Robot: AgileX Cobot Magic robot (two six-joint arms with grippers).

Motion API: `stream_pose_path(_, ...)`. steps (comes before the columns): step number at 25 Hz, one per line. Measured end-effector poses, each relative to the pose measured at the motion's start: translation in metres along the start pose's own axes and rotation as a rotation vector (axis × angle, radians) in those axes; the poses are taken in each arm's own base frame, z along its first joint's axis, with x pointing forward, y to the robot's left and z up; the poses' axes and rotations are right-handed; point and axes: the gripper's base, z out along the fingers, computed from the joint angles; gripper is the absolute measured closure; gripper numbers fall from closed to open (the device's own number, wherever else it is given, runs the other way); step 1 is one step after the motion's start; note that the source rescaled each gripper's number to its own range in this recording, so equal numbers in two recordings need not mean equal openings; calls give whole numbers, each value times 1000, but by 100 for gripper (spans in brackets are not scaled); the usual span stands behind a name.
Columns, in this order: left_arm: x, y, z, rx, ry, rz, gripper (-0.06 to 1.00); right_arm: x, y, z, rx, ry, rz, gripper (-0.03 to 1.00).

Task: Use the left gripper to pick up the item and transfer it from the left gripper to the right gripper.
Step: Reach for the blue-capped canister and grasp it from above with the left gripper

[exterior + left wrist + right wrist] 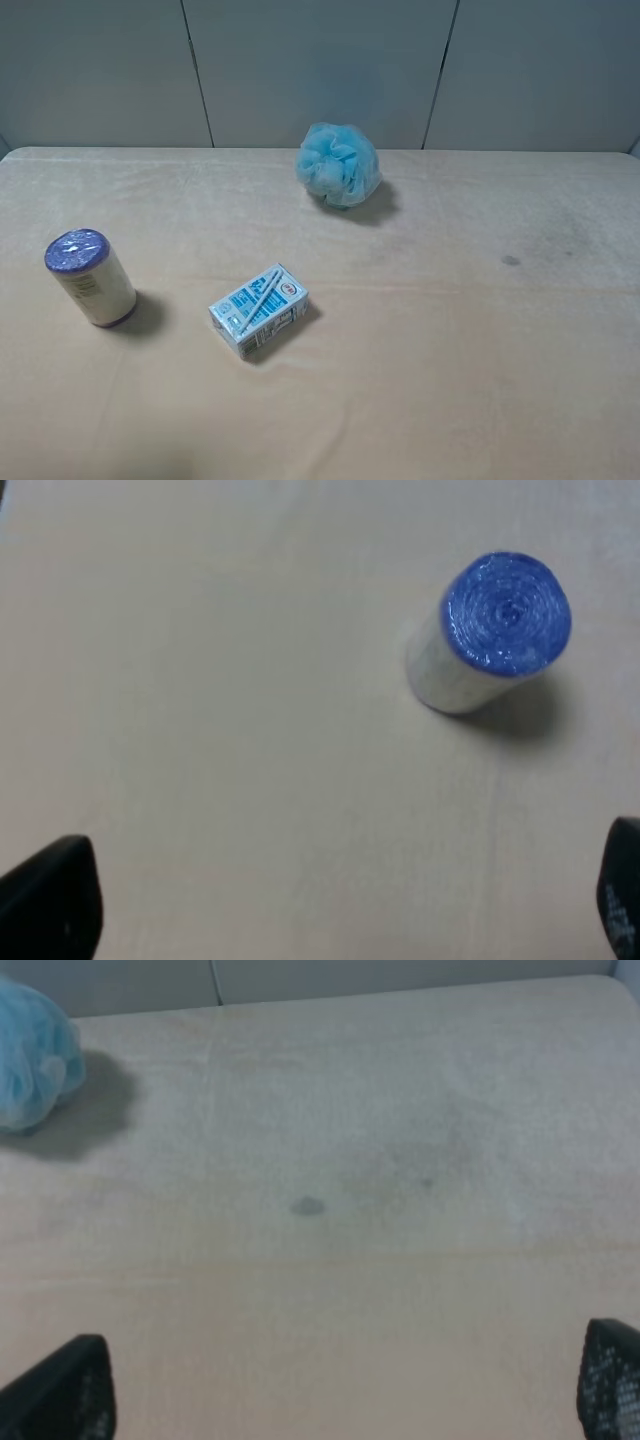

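The item stands upright near the desk's left edge, with the left tool near it, jaws wide apart and empty. A carton lies mid-desk, a blue puff by the back edge. The right tool gapes empty too.

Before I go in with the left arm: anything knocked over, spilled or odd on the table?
Nothing serious. The item stands upright, intact. The drink carton lies flat, with no spill visible. A small dark spot marks the table on the right, seemingly a stain.
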Motion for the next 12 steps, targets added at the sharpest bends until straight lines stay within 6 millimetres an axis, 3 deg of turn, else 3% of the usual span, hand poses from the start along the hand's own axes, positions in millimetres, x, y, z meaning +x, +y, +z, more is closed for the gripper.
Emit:
stream_pose_path(5, -23, -12, 38, 56, 133, 42, -4, 0, 0, 0, 0, 0, 0, -3)
stream_pose_path(12, -36, -31, 98, 74, 339, 128, -4, 0, 0, 0, 0, 0, 0, -3)
